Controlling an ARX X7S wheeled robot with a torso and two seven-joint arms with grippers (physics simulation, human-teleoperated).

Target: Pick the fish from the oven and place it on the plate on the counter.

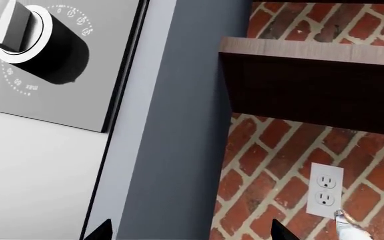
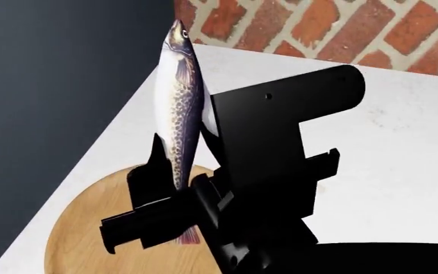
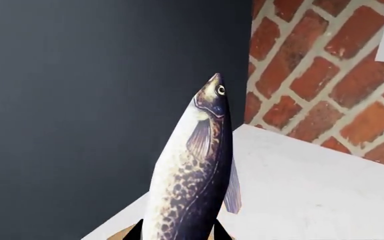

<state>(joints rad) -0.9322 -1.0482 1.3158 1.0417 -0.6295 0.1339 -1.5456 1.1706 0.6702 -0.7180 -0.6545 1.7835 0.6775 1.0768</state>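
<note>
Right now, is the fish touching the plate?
Cannot tell. In the head view the right claw holds the fish upright over the plate, but looking down on the tail fin gives no depth, so neither gap nor contact shows.

The fish point(image 2: 178, 108) stands upright over the plate point(image 2: 82, 228) on the counter point(image 2: 386, 165).

One fish point(image 2: 178, 108) is seen, one plate point(image 2: 78, 228) near the counter's point(image 2: 401, 165) front-left corner, and one counter. One gripper point(image 2: 169, 194) is counted in the head view. One wall socket point(image 1: 326, 190) and one dial point(image 1: 35, 37) are shown.
</note>
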